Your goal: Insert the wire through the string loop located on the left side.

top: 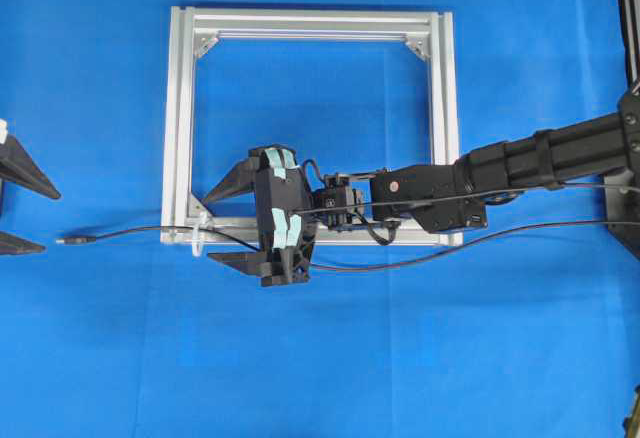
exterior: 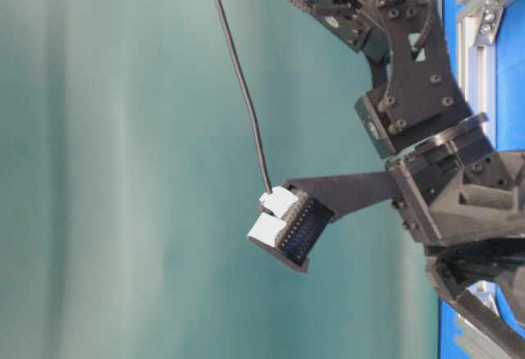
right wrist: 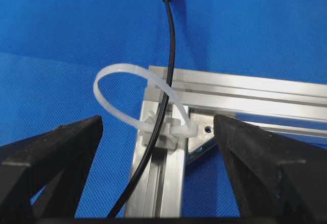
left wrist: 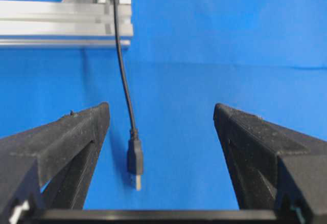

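Black wire plug lies loose between spread left hand fingers.

Brushed aluminium frame (satin sheen); string loop translucent plastic.

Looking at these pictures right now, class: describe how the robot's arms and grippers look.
Both are matte black. The right arm has ribbed segments, bolted joints and thin black cables alongside. Its gripper has two long, tapering fingers and pale green tape patches. The left gripper shows rough-textured wedge fingers.
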